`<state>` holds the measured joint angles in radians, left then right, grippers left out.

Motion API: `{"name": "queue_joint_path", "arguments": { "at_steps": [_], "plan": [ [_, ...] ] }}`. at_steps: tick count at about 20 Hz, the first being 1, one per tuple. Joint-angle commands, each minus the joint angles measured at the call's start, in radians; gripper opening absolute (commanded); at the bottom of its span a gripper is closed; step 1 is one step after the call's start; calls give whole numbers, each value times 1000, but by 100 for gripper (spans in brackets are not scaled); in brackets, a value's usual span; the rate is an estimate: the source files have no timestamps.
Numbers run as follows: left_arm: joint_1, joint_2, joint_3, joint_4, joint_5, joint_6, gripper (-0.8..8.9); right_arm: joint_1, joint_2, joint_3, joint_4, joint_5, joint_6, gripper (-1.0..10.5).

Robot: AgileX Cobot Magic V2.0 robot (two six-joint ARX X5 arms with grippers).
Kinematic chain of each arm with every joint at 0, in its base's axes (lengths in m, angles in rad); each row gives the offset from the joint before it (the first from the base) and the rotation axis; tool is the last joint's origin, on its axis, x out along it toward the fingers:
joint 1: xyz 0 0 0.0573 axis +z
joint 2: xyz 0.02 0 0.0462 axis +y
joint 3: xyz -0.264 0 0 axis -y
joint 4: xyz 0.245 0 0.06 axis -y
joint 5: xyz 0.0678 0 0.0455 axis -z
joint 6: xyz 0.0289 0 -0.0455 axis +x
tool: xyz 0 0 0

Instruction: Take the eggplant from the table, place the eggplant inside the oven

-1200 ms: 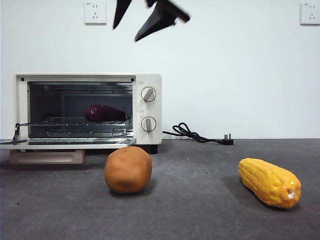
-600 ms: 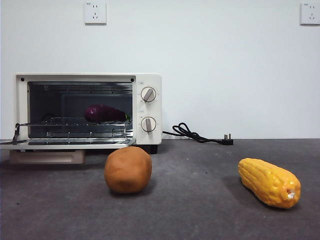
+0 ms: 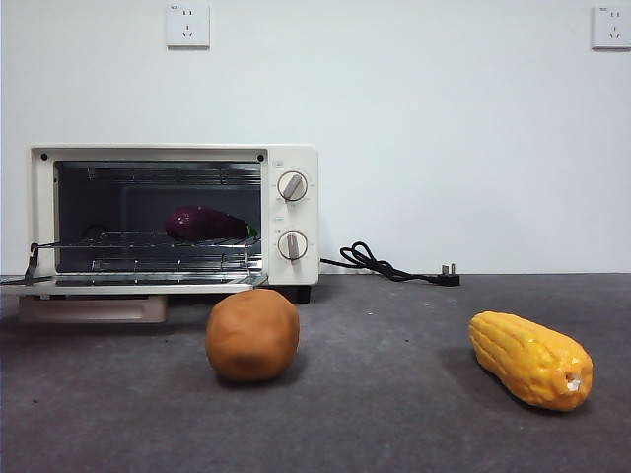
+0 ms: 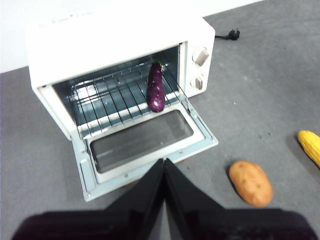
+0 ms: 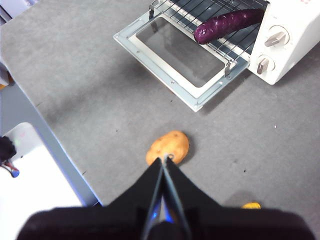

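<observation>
The eggplant (image 3: 205,224) lies on the wire rack (image 4: 117,92) inside the oven (image 3: 292,160), toward the side nearest the two knobs (image 3: 292,186), with its length running from the front of the rack to the back. The oven door (image 4: 142,140) is dropped fully open and lies flat over the desk (image 3: 394,394).

In front of the oven, on the desk, sits the brown lump (image 3: 252,334), and well apart from it lies the corn cob (image 3: 531,359). The black cord (image 3: 385,264) trails along the desk by the wall; its plug seems to lie loose, though it is small in the front view.

The left pincer (image 4: 164,165) hangs high, well short of the open door, its jaws pressed together and holding nothing. The right pincer (image 5: 164,161) hangs high, well short of the brown lump, its jaws likewise closed to a point and empty.
</observation>
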<state>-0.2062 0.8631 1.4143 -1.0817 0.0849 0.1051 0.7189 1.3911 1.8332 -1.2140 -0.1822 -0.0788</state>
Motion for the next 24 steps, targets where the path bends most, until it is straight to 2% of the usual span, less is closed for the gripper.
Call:
{"name": "queue_joint_path", "arguments": {
  "at_steps": [1, 4, 7, 10, 14, 19, 24],
  "plan": [
    [0, 43, -7, 34, 1, 26, -6, 2, -28, -3, -14, -2, -9, -12],
    [57, 132, -16, 77, 26, 37, -6, 2, -63, -3, -39, -2, -13, -12],
    [220, 215, -51, 162, 206, 24, -6, 2, -102, -3, -65, -1, -20, -12],
    [368, 301, -101, 206, 313, 13, -6, 2, -139, -3, -83, 0, -20, -12],
    [554, 400, -218, 369, 470, -39, -6, 2, -187, -3, -112, 3, -20, -12],
    [621, 506, -373, 526, 493, -42, -6, 2, -238, -4, -158, 48, -11, -12],
    [626, 588, -516, 720, 499, -42, -6, 2, -271, -4, -158, 53, 8, -12]
  ]
}}
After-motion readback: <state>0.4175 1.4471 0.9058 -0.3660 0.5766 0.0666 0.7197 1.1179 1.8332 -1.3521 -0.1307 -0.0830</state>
